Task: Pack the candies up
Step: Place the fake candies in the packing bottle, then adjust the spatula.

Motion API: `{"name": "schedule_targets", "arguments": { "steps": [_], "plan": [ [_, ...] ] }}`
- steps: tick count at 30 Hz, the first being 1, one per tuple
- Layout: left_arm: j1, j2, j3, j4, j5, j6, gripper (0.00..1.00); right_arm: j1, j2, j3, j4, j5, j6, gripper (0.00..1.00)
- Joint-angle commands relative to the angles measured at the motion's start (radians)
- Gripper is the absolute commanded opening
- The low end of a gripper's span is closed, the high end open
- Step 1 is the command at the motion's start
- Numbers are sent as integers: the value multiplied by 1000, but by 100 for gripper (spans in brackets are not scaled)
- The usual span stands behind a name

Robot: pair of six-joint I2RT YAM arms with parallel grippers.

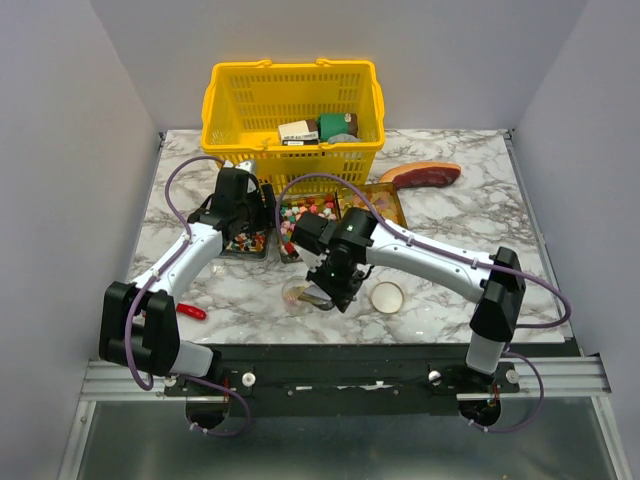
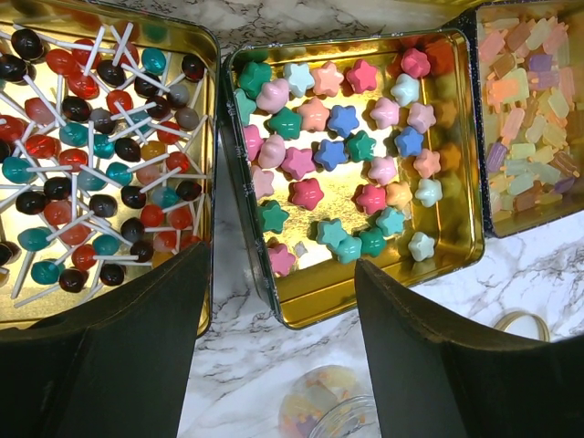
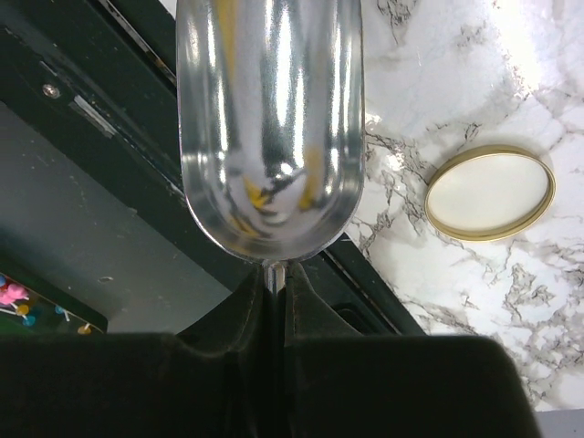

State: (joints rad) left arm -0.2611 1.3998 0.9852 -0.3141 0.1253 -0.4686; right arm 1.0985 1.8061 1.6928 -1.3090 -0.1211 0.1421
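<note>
Three gold tins hold the candies: lollipops [image 2: 91, 137] on white sticks, star-shaped pink, green and blue sweets [image 2: 347, 155], and pastel blocks [image 2: 529, 91]. In the top view the star sweets [image 1: 308, 212] lie in the middle tin. My left gripper [image 2: 281, 260] is open and empty, hovering over the marble gap between the lollipop tin and the star tin [image 2: 365, 292]. A clear jar [image 2: 333, 406] with some sweets in it stands just below. My right gripper [image 3: 276, 274] is shut on the stem of a shiny metal scoop [image 3: 274, 119], beside the jar [image 1: 298, 293].
A gold-rimmed jar lid [image 3: 490, 193] lies on the marble to the right of the scoop. A yellow basket [image 1: 235, 110] with boxes stands at the back, a red-brown meat slab [image 1: 420, 175] at its right. A small red object [image 1: 192, 311] lies near the left arm.
</note>
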Motion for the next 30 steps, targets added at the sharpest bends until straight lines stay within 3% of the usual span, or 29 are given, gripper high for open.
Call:
{"name": "schedule_targets", "arguments": {
  "steps": [1,10,18,24,30],
  "plan": [
    [10,-13,12,12,19,2,75,8,29,38,-79,-35,5,1],
    [13,-10,15,6,37,2,76,6,35,39,-105,-20,8,1],
    [13,-64,-29,61,39,-1,76,11,-92,65,29,181,-15,1],
    [13,-116,-39,113,111,16,79,11,-293,-151,307,282,-122,1],
    [13,-153,-42,184,368,28,86,11,-445,-413,652,484,-237,1]
  ]
}}
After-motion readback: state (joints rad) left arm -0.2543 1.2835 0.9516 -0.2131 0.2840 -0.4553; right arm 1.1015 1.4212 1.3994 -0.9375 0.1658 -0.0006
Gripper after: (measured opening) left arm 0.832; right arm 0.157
